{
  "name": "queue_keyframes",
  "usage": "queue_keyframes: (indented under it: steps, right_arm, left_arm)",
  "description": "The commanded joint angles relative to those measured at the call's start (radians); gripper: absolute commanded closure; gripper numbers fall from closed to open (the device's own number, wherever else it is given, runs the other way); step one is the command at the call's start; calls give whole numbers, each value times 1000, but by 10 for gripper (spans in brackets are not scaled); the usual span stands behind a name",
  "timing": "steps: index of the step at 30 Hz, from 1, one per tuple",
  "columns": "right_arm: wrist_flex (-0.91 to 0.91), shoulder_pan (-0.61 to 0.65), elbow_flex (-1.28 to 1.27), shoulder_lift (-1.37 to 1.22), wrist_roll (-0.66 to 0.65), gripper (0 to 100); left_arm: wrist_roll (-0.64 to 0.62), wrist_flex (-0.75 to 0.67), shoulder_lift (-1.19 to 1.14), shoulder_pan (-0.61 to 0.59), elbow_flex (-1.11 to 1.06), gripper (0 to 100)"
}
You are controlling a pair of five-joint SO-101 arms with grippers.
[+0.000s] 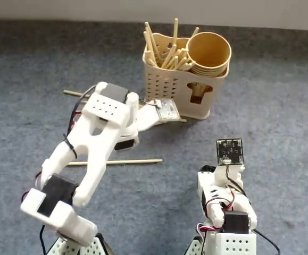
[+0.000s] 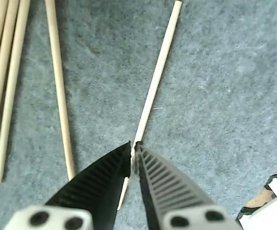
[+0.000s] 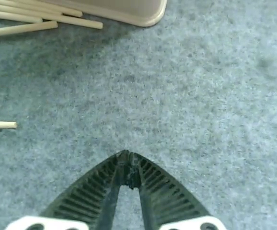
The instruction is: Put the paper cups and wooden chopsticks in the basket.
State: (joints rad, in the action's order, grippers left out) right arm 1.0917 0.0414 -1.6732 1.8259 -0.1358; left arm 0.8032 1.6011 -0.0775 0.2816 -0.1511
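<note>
Currently left claw opens above a loose chopstick; right claw is closed, empty. Next: pinch it and lift it to the basket, upper centre.

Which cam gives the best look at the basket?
High view: it shows the whole basket from above, with paper cups and chopsticks inside. The right wrist view catches just its bottom corner.

One basket, one stack of paper cups, at least five loose chopsticks.
</note>
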Motion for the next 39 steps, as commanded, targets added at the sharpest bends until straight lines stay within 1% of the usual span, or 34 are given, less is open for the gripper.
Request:
queue_keyframes:
  steps: [1,6,10,14,17,19,23,27,32,36,39]
  right_arm:
    - [-19,-12,-96,12,-12,994]
    - [-19,-12,-96,12,-12,994]
    - [-19,-12,-96,12,-12,994]
    - [-19,-12,-96,12,-12,994]
    - [-19,-12,-96,12,-12,994]
    - [-19,-12,-96,12,-12,994]
    - [-19,-12,-96,12,-12,994]
    - [-19,-12,-96,12,-12,994]
    - [-19,-12,-96,12,-12,994]
    - [-19,-12,-96,12,-12,994]
    - [-19,-12,-96,12,-12,994]
  left_arm:
    - [-55,-38,-84,62,13,906]
    - [-74,-135,-223,113,15,905]
    - [-103,-207,-318,113,18,905]
    - [-114,-201,-338,111,15,914]
    - [-114,-203,-326,116,10,991]
    - [-115,-203,-315,117,12,992]
    - [-115,-135,-234,110,10,994]
    - [-126,-81,-91,110,12,994]
    - [-227,-81,94,111,44,994]
    - [-262,-81,214,110,137,994]
    - [-319,-89,260,110,229,994]
